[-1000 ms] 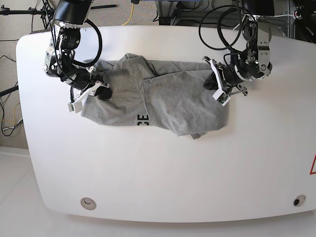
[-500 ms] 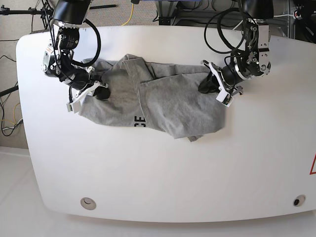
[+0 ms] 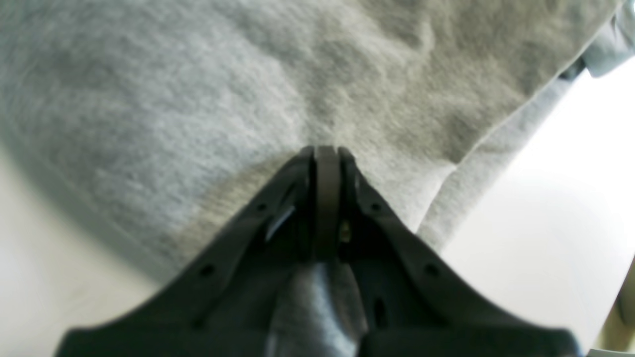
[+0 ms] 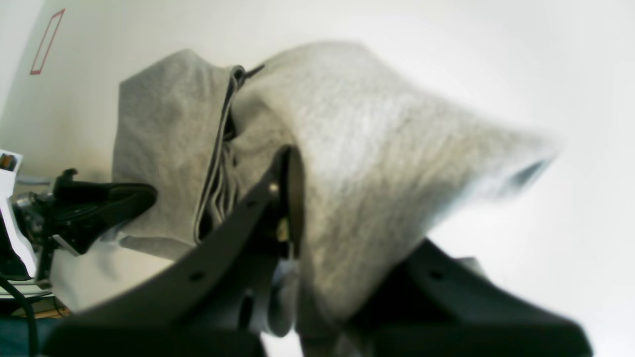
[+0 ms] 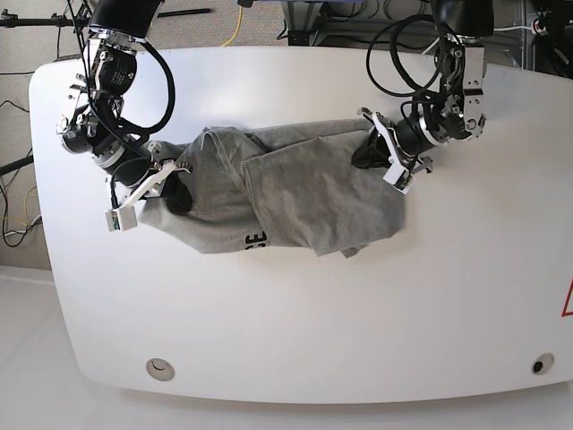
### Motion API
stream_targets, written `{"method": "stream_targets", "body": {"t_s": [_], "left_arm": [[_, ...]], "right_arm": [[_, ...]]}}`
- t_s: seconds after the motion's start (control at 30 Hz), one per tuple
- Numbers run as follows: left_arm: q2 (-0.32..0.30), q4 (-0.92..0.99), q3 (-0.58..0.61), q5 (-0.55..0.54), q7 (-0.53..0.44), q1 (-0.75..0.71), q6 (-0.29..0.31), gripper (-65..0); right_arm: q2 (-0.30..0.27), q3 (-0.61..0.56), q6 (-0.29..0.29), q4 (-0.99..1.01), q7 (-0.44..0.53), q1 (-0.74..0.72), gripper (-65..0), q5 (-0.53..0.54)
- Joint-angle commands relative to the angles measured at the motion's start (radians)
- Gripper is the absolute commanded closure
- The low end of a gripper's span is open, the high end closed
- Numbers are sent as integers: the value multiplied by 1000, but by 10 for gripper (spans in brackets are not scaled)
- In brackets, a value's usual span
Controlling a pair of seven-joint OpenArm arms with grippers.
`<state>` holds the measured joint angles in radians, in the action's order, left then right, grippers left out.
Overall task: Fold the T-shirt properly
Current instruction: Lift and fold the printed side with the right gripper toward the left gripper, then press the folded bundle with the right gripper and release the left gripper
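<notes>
Left wrist view is showing the left claw (image 3: 326, 153) pinched fully together on a fold of the grey T-shirt (image 3: 238, 89), a strip of cloth trapped between the jaws and running back toward the camera; the fabric ahead is pulling into soft creases that fan out from the tips, which suggests the grip is there to carry this end of the garment rather than just press it down, with the white tabletop (image 3: 545, 208) lying bare beside the hem. Right wrist view is showing the right claw (image 4: 292, 208) closing on a thicker bunch of the T-shirt (image 4: 377, 148), the cloth draping over one jaw and tenting up off the tabletop (image 4: 496, 59), so this end is being lifted clear; the other arm's claw is appearing dark at the far end of the garment. Base view is giving the overall layout: the T-shirt (image 5: 295, 193) is lying rumpled across the middle of the tabletop (image 5: 313, 331), some black lettering peeking out at its near edge, with the right claw (image 5: 175, 181) holding one end and the left claw (image 5: 372, 148) holding the opposite end, probably so both ends can be moved together to shape the fold.
</notes>
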<state>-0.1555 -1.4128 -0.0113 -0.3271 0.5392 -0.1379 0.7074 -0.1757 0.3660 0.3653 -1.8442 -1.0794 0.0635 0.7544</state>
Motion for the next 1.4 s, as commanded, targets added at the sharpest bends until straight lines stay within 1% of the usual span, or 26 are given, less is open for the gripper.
{"method": "stream_targets", "body": {"t_s": [0.0, 0.1, 0.37, 0.5, 0.7, 0.8, 1.03, 1.17, 1.27, 1.37], "left_arm": [[-3, 10, 7, 73, 92, -16, -9, -3], [-2, 10, 9, 75, 92, -16, -9, -3], [-2, 10, 37, 75, 92, -13, -9, -3], [-2, 10, 37, 75, 92, -13, -9, -3], [-2, 10, 37, 75, 92, -15, -9, -3], [-2, 10, 38, 75, 92, -15, -9, -3], [-2, 10, 38, 75, 92, -15, -9, -3], [-2, 10, 38, 73, 92, -15, -9, -3], [-2, 10, 55, 73, 92, -15, -9, -3], [-2, 10, 66, 73, 92, -16, -9, -3]], "right_arm": [[18, 1, 4, -39, -2, -15, 0, 14], [38, -17, 4, -53, -12, -23, 0, 14], [51, -187, -5, -55, -6, -54, 0, 11], [84, -244, -9, -55, -6, -69, 0, 7], [114, -307, -55, -55, -6, -106, 0, 7], [121, -359, -71, -53, -6, -129, 0, 7], [158, -482, -119, -44, -6, -170, 0, 4], [163, -545, -134, -12, -5, -199, 0, 4], [173, -595, -147, 31, 20, -213, 0, 4], [175, -648, -147, 81, 57, -215, 0, 3]]}}
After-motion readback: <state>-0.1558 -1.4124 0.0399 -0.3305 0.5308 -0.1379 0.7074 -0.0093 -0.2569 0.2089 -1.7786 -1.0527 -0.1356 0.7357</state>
